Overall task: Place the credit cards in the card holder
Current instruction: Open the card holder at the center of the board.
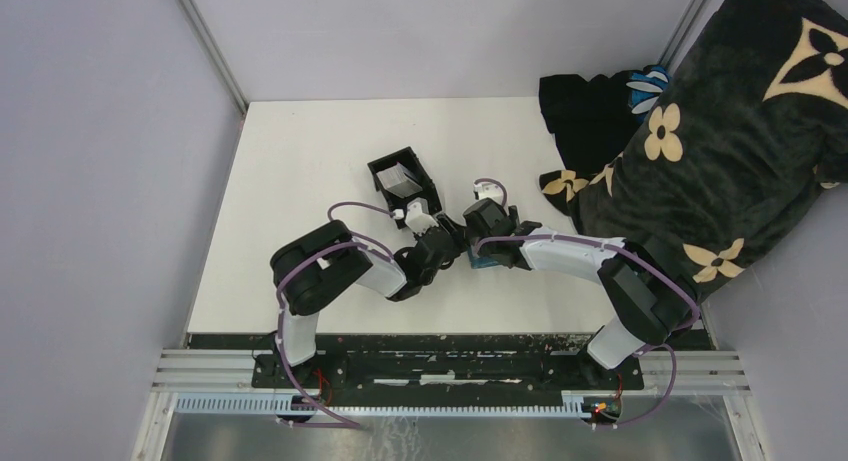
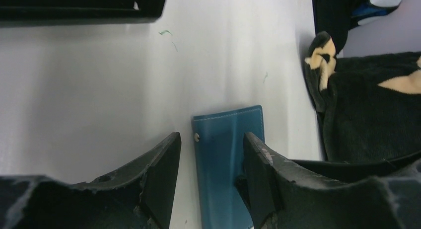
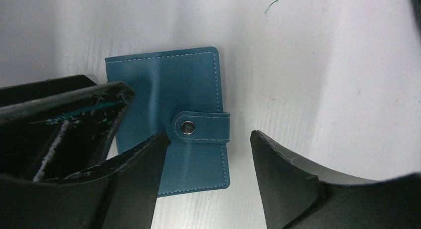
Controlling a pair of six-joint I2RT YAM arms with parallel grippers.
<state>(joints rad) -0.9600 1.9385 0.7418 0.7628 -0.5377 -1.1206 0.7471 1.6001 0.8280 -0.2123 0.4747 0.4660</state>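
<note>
As the right hand (image 3: 207, 135) gapes, the card holder (image 3: 169, 85) lies beneath.

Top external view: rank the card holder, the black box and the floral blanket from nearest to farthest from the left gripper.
1. The card holder, right at the fingertips of the left gripper.
2. The black box, a little beyond the gripper, toward the back left.
3. The floral blanket, farthest, off on the right side.

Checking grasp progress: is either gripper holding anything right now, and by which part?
Nothing is held. The closed card holder lies flat on the table; the left gripper and right gripper both hang open over it.
</note>
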